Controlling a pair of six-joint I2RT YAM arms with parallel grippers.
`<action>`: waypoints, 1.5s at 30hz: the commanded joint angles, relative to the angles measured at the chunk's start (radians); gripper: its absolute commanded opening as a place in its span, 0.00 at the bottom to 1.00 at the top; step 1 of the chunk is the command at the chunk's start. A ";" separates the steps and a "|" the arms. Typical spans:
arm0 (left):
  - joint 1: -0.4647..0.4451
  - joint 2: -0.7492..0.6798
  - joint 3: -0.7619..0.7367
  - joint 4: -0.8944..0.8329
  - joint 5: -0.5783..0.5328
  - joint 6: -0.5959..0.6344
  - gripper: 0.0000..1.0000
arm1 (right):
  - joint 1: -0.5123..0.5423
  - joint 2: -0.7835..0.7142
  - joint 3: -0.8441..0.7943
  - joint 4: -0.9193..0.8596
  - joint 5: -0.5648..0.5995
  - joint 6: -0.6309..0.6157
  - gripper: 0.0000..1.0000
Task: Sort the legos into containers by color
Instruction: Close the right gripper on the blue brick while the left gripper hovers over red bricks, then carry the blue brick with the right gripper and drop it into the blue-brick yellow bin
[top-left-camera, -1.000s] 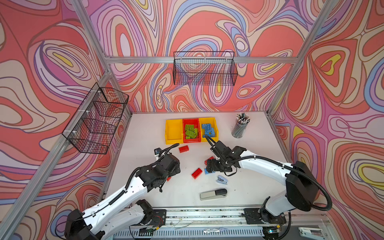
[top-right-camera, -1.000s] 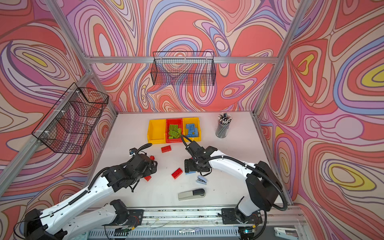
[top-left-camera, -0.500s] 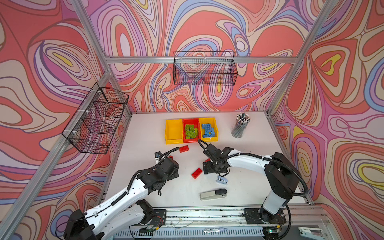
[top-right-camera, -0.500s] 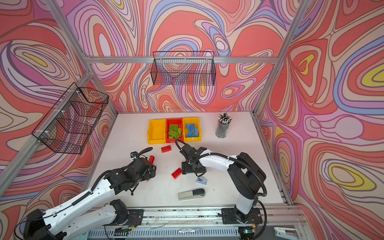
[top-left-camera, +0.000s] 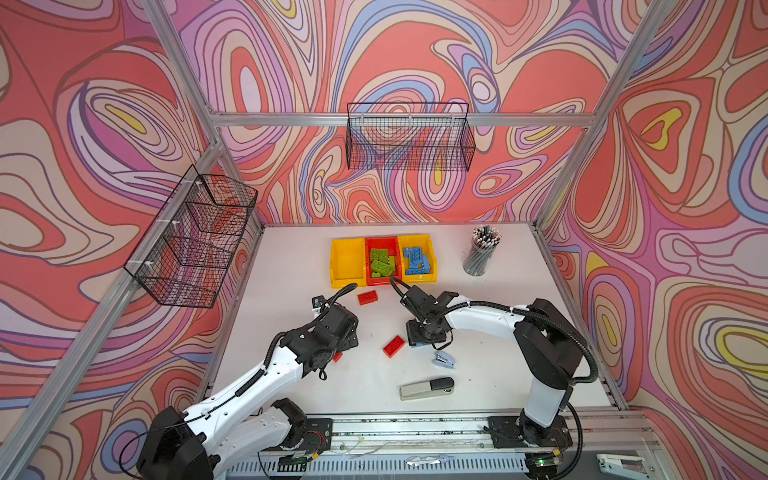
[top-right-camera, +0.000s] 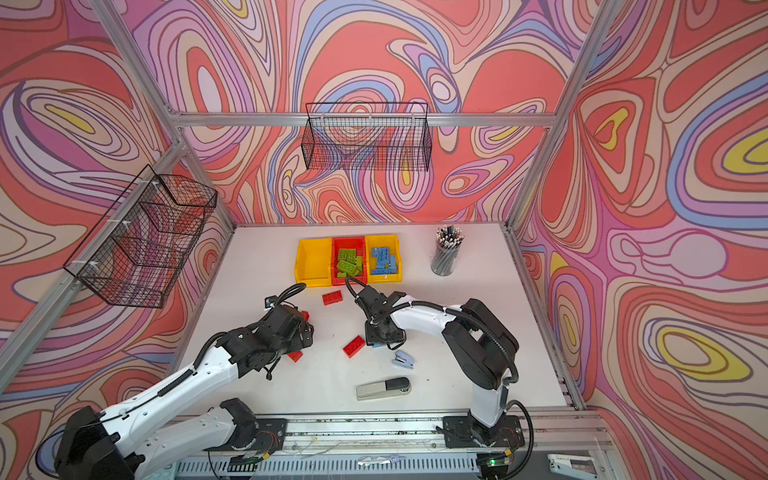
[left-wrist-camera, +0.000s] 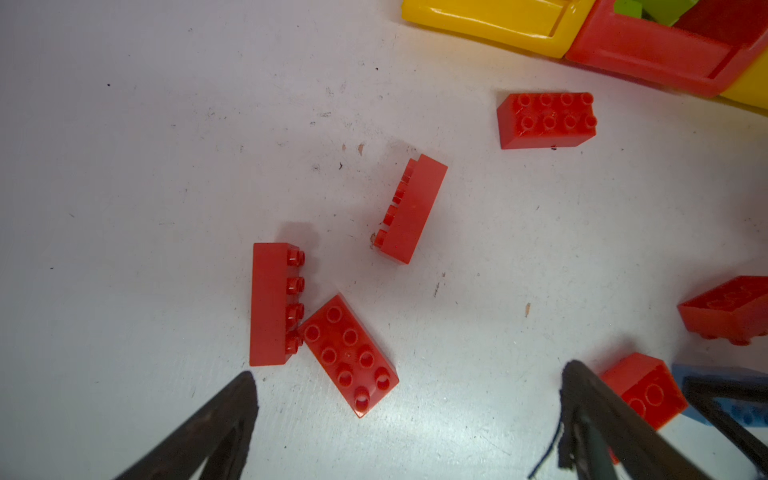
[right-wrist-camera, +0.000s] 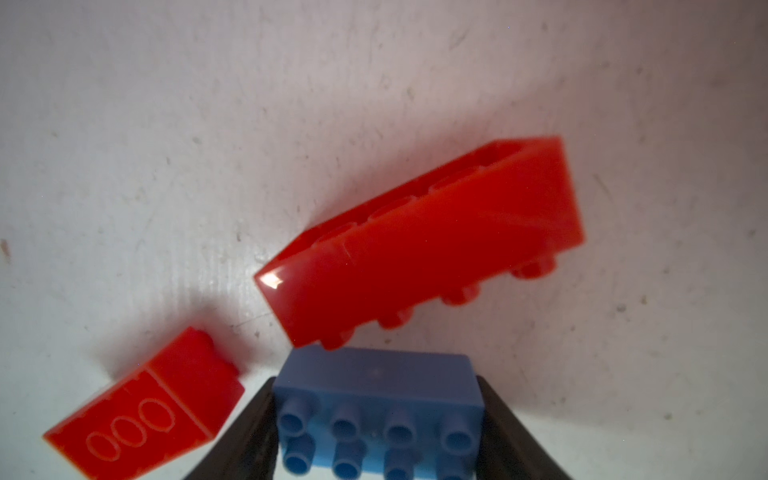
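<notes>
Green first: found the lime bricks (top-left-camera: 382, 262) heaped in the red middle bin (top-left-camera: 381, 240) and judged that colour done. Found blue bricks (top-left-camera: 415, 259) likewise in the yellow bin on its right (top-left-camera: 434, 262), and saw the yellow bin on its left (top-left-camera: 347, 266) empty. Counted no red in any bin; spotted red bricks (left-wrist-camera: 546, 120) scattered over the white table (left-wrist-camera: 124, 166), several close to the left gripper (left-wrist-camera: 411, 374). Reckoned two colours mostly sorted, with all the red left to do, plus a stray blue brick (right-wrist-camera: 376, 374). Noted the left gripper spread wide above the table, holding nothing. Noted the right gripper (right-wrist-camera: 376, 392) narrowed onto that stray blue brick, with fingers (right-wrist-camera: 253, 424) pressed against both short ends. Could not tell whether lifted or resting on the table. Saw one red brick (right-wrist-camera: 424, 245) lying just beside it.
</notes>
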 joint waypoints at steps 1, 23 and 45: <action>0.021 0.025 0.033 0.024 0.022 0.021 1.00 | 0.004 0.005 0.025 -0.042 0.033 0.009 0.56; 0.071 0.290 0.385 0.053 0.068 0.290 1.00 | -0.287 0.208 0.695 -0.207 0.143 -0.240 0.52; 0.200 0.358 0.415 0.021 0.115 0.277 1.00 | -0.367 0.565 1.143 -0.244 0.033 -0.276 0.55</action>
